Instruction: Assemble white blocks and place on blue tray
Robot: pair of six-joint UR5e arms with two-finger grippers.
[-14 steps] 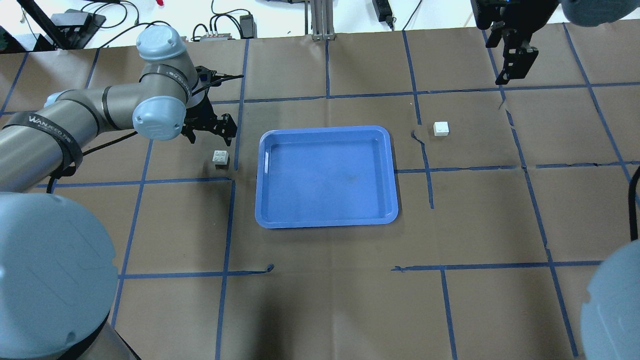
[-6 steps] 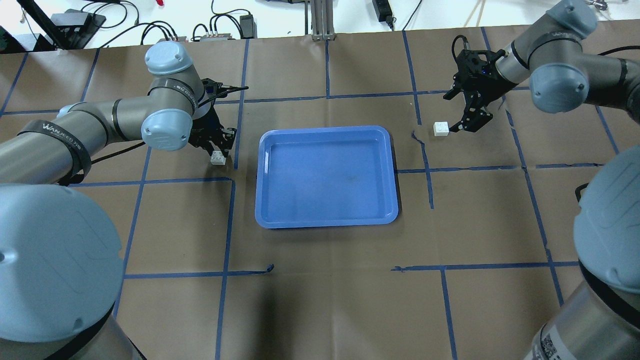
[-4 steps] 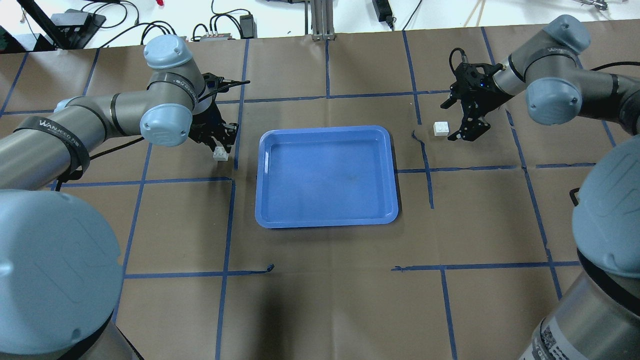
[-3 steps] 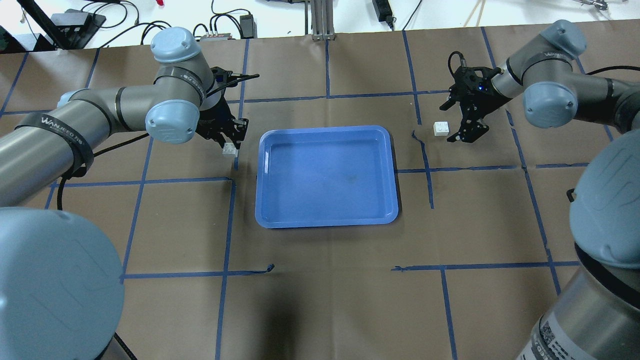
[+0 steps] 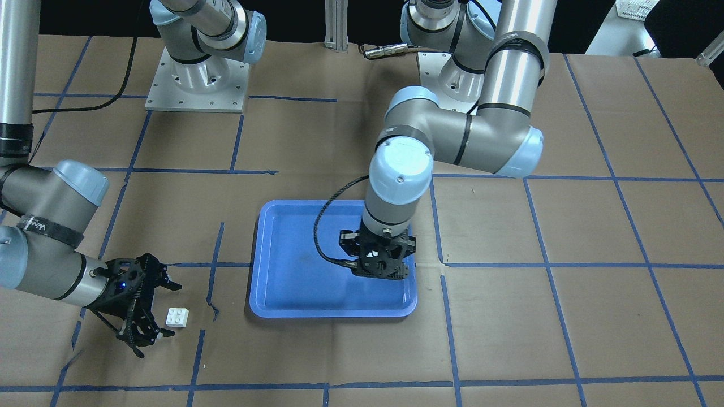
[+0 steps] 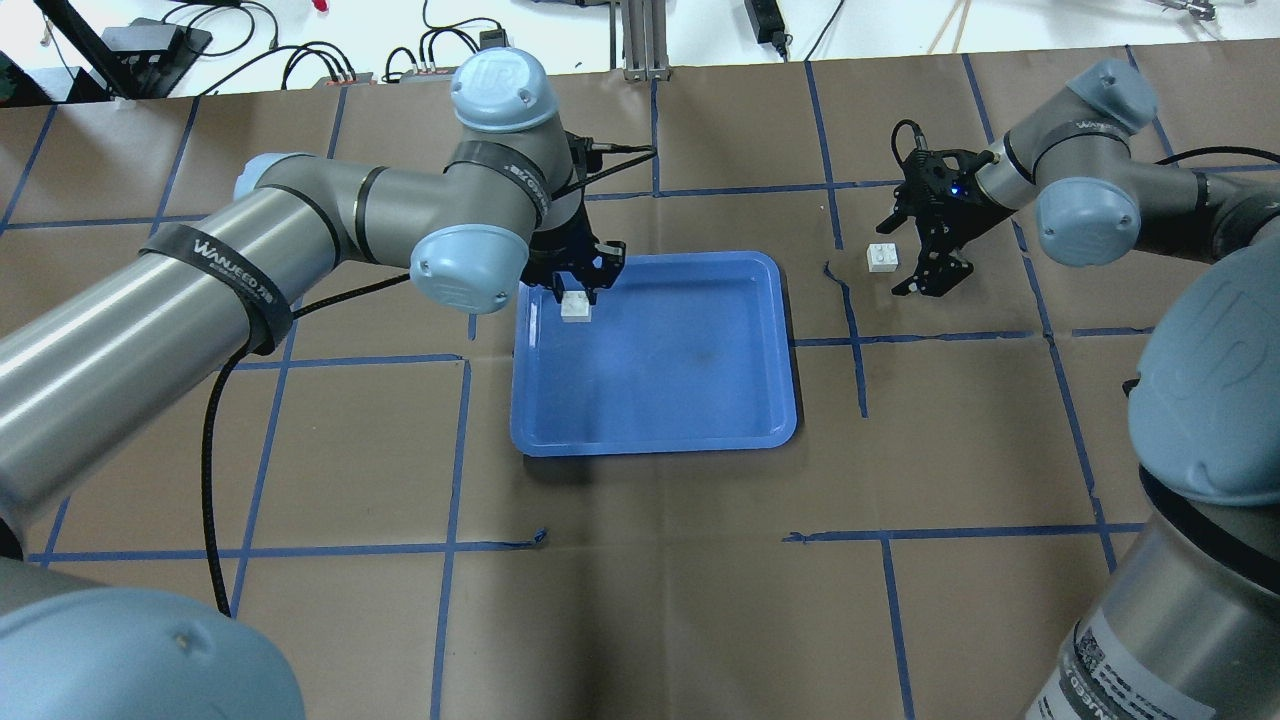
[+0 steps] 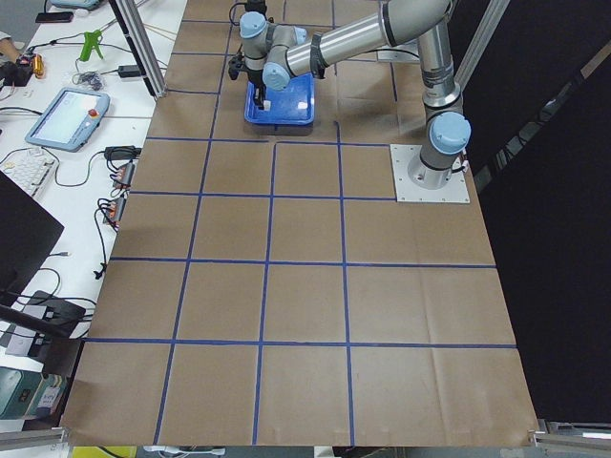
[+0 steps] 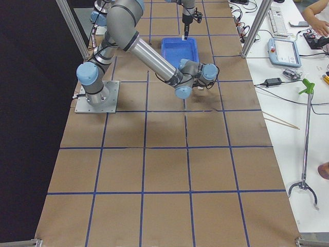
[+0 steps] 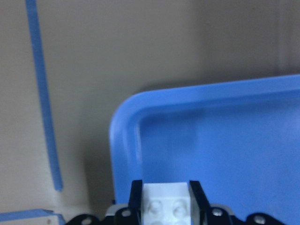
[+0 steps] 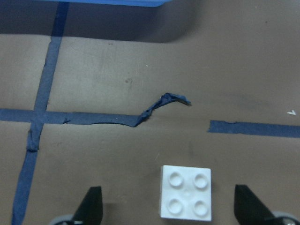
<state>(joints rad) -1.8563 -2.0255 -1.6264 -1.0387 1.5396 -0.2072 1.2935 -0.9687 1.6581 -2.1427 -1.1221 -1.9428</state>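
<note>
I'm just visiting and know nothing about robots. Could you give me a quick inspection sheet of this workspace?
Surface: brown paper table with blue tape grid; one tape end curled up.
Job's things: blue tray, nothing lying in it; held white block over its corner; second white block on the paper, studs up.
Clutter: nothing seen.
Grippers: left gripper jaws shut on the held white block; right gripper jaws open either side of the second white block, not touching.
Cables: black cable hangs from left arm.
Surroundings: benches with teach pendant, grabber tool.

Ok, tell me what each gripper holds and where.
Left gripper: a white block, pinched by two opposite side faces. Right gripper: nothing; it is open around the other white block.
</note>
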